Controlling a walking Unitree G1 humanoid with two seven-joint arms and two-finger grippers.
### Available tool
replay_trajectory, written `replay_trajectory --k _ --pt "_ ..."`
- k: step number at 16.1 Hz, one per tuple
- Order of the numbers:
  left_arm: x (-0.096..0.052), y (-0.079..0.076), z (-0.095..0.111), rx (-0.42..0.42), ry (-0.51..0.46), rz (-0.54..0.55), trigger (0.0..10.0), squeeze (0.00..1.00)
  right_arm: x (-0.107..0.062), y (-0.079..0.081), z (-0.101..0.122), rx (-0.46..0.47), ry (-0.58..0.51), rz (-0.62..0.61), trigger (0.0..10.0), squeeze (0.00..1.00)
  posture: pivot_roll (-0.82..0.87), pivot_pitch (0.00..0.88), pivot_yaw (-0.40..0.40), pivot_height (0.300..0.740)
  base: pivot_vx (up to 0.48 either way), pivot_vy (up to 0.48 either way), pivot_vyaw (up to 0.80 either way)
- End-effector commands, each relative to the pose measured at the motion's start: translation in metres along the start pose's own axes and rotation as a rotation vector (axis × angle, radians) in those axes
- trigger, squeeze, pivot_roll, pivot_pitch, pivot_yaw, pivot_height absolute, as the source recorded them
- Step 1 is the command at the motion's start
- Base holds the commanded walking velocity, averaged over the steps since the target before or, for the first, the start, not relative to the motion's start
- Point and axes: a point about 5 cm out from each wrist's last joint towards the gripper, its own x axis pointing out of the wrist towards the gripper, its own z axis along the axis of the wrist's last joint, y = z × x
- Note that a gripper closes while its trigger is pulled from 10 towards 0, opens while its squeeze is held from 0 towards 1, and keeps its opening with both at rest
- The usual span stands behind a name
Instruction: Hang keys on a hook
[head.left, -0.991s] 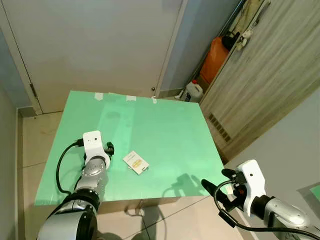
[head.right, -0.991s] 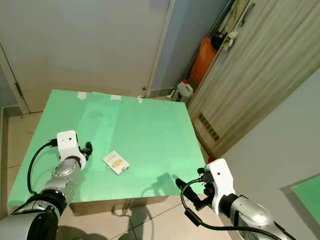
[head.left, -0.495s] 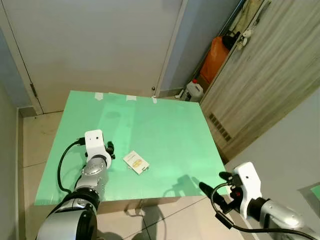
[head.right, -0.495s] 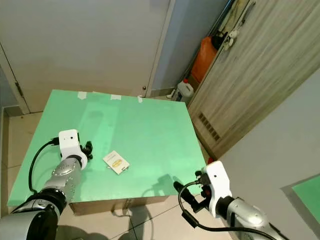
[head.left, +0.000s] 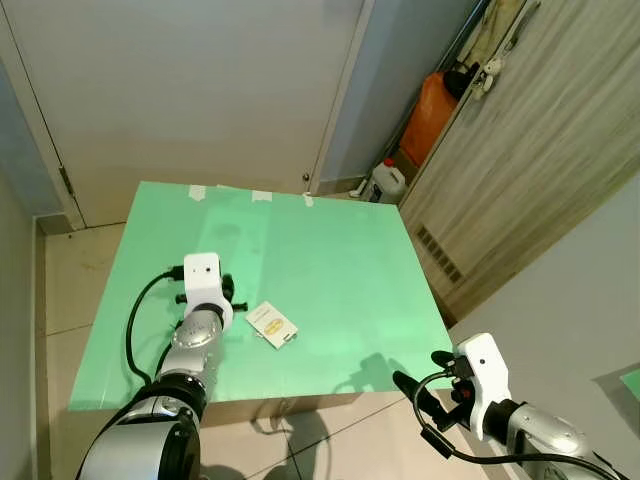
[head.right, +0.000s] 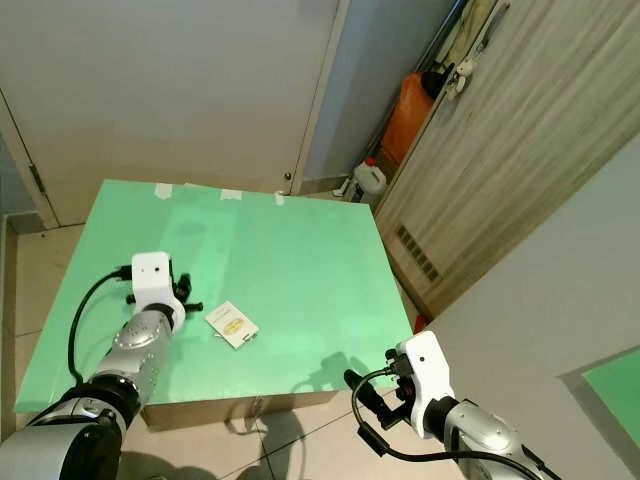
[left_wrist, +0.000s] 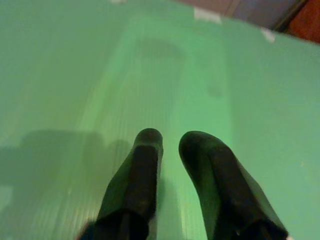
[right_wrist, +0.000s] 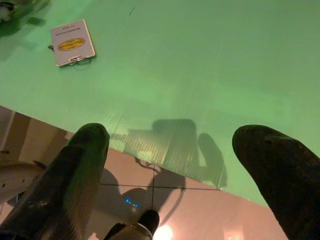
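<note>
- The left claw (head.left: 222, 288) has moved across the green bench (head.left: 330, 260) toward the white key tag (head.left: 272, 324), and now sits just beside it, fingers nearly closed.
- The right claw (head.left: 418, 388) has drawn lower, just past the bench's near edge, fingers spread wide.

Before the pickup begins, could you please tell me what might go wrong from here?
The key tag lies flat on the green table, so fingers may slide over it or push it along. The left hand, nearly shut, would need to open first. The right hand hangs open past the table's near edge and could bump it if lowered.
</note>
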Motion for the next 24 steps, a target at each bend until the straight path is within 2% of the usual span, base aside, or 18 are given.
replay_trajectory --k 1,2,4,5,6,7,8,10,16,21,24 --pt "0.001 -0.011 0.011 0.016 -0.064 -0.042 0.0 0.00 -0.001 -0.006 -0.002 -0.018 0.005 -0.011 10.0 0.00 -0.13 0.068 -0.210 0.740 0.000 0.000 0.00" --pt "0.001 -0.013 0.019 0.040 -0.102 -0.044 0.0 0.00 0.001 -0.006 -0.003 -0.019 0.001 -0.008 10.0 0.00 -0.12 0.068 -0.207 0.740 0.000 0.000 0.00" --pt "0.001 -0.012 0.022 0.104 -0.120 -0.030 0.0 0.00 0.003 -0.006 -0.003 -0.018 -0.005 -0.004 10.0 0.00 -0.11 0.069 -0.207 0.740 0.000 0.000 0.00" --pt "0.001 -0.011 0.021 0.149 -0.109 -0.019 1.6 0.00 0.005 -0.006 -0.004 -0.015 -0.009 -0.001 10.0 0.00 -0.11 0.069 -0.208 0.740 0.000 0.000 0.00" --pt "0.000 -0.012 0.019 0.163 -0.105 -0.028 10.0 0.00 0.007 -0.006 -0.004 -0.014 -0.009 0.003 10.0 0.00 -0.10 0.072 -0.211 0.740 0.000 0.000 0.00" --pt "0.000 -0.009 0.017 0.165 -0.094 -0.009 10.0 1.00 0.008 -0.006 -0.004 -0.015 -0.009 0.007 10.0 0.00 -0.10 0.073 -0.213 0.740 0.000 0.000 0.00" --pt "0.001 -0.006 0.013 0.220 -0.053 0.010 10.0 1.00 0.011 -0.007 -0.005 -0.017 -0.009 0.009 10.0 0.00 -0.10 0.074 -0.214 0.740 0.000 0.000 0.00" --pt "0.001 -0.006 0.010 0.238 -0.016 0.015 10.0 1.00 0.013 -0.008 -0.007 -0.017 -0.006 0.010 10.0 0.00 -0.10 0.075 -0.213 0.740 0.000 0.000 0.00" --pt "0.001 -0.004 0.000 0.133 0.073 0.028 10.0 1.00 0.014 -0.010 -0.015 -0.016 -0.002 0.002 10.0 0.00 -0.12 0.081 -0.208 0.740 0.000 0.000 0.00" --pt "0.002 -0.004 -0.003 0.155 0.103 0.008 10.0 1.00 0.009 -0.009 -0.014 -0.013 -0.016 0.024 10.0 0.00 -0.13 0.087 -0.206 0.740 0.000 0.000 0.00" --pt "0.002 -0.013 -0.006 0.136 0.129 -0.049 10.0 1.00 0.008 -0.006 -0.019 0.006 0.003 0.065 10.0 0.00 -0.14 0.094 -0.203 0.740 0.000 0.000 0.00"
